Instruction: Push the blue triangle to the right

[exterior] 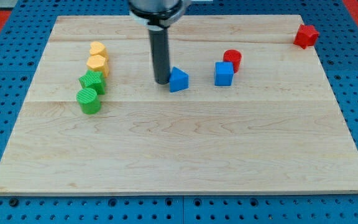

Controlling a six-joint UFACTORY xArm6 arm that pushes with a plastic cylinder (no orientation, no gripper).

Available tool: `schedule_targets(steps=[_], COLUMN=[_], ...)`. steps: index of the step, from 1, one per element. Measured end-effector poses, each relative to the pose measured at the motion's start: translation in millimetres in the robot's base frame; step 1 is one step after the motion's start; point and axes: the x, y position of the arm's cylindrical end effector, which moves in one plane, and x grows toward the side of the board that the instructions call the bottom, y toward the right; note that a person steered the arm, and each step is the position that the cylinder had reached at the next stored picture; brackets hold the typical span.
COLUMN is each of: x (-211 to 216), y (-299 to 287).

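Note:
The blue triangle (178, 79) lies on the wooden board (179, 143) a little above and left of its middle. My tip (161, 82) stands right at the triangle's left side, touching or almost touching it. The dark rod rises from the tip to the view's top edge. A blue cube (224, 74) sits to the right of the triangle, with a gap between them.
A red cylinder (232, 59) stands just behind the blue cube. A red block (306, 36) sits at the board's top right corner. At the left are two yellow blocks (97, 57), a green block (92, 81) and a green cylinder (89, 100), close together.

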Motion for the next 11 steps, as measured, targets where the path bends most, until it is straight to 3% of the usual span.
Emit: schedule_targets(steps=[3,6,9,11], x=[-22.3,-2.1,14.2,33.7], y=[36.8,19.3,71.6,59.3])
